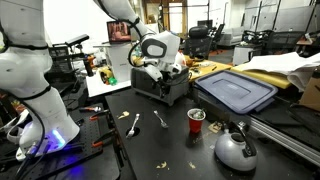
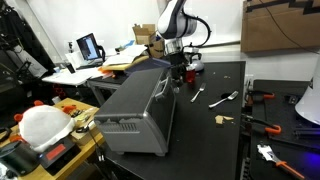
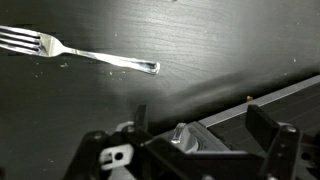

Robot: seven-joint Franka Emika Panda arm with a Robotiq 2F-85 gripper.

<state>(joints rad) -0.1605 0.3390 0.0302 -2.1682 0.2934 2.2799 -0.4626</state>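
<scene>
Wrist view. My fingers (image 3: 268,135) stand wide apart and empty, hovering over the black desk (image 3: 230,40), just beside the toaster (image 2: 140,110). The fork (image 3: 80,52) lies flat on the desk at ten o'clock from the fingers, tines toward nine, well clear of them. I judge it light, rigid and slippery. Lying so low, it is best pinched across the narrow handle near its middle.

We see a black worktable (image 1: 170,150) in a cluttered lab, office chairs (image 1: 200,40) behind it, and a lit laptop (image 2: 88,47) on a side desk (image 2: 62,73).
</scene>
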